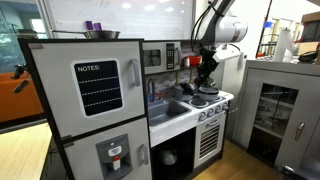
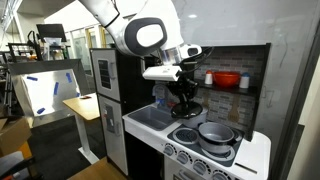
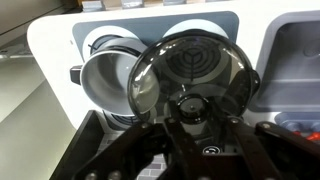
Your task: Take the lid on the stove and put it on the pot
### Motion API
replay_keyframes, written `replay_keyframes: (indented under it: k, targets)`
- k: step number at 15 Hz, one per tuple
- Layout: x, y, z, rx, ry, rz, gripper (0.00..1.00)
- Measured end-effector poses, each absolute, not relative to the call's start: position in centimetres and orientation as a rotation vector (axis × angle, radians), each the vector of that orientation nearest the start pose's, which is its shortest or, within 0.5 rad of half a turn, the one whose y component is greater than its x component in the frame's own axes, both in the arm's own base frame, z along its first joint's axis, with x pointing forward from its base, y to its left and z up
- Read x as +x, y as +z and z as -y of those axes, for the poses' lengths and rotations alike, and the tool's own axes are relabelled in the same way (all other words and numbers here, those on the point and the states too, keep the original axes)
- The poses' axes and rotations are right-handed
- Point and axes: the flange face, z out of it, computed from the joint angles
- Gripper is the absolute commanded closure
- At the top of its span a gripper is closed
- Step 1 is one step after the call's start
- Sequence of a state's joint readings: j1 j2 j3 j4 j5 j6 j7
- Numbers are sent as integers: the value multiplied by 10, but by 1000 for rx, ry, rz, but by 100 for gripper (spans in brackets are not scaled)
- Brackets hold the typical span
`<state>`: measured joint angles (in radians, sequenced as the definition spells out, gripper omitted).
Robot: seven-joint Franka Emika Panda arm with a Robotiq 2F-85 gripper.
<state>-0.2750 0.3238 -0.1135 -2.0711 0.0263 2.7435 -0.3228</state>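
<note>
In the wrist view the pot (image 3: pixel 103 75) sits on the left, upright on the stove (image 3: pixel 48 50). Its mouth is open and light grey inside, and nothing covers it. Just beside the pot, toward the middle of that view, hangs the lid (image 3: pixel 190 62). Its rim crosses the pot's rim in the picture, but I judge it is not resting on the pot, because the lid hangs nearly level above the stove in an exterior view. Further from the pot, low in the view, my pincer (image 3: pixel 190 122) is closed on the lid's knob (image 3: pixel 190 107), with a finger on either side. The lid is therefore carried in the air, clear of the burners.

The coming move turns on one thing: the pot lies sideways from my pincer, not beneath it. In an exterior view the pot (image 2: pixel 215 133) stands lower than the pincer (image 2: pixel 183 97) and, as far as I can tell, nearer the stove's front edge. I judge I must shift across until the knob is over the pot's centre, keep the lid level, then lower it. A tilted lid could catch one rim and slide off.
</note>
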Motion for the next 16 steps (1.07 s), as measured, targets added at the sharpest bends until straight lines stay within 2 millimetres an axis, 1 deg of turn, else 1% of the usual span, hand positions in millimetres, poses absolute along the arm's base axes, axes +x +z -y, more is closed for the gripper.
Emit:
replay_keyframes:
  k: [7, 8, 13, 16]
  targets:
    - [574, 312, 233, -3237, -527, -124, 67]
    - [574, 312, 233, -3237, -527, -124, 92]
    - [574, 310, 233, -3237, -525, -122, 92]
    - [574, 312, 240, -3239, -533, -142, 92]
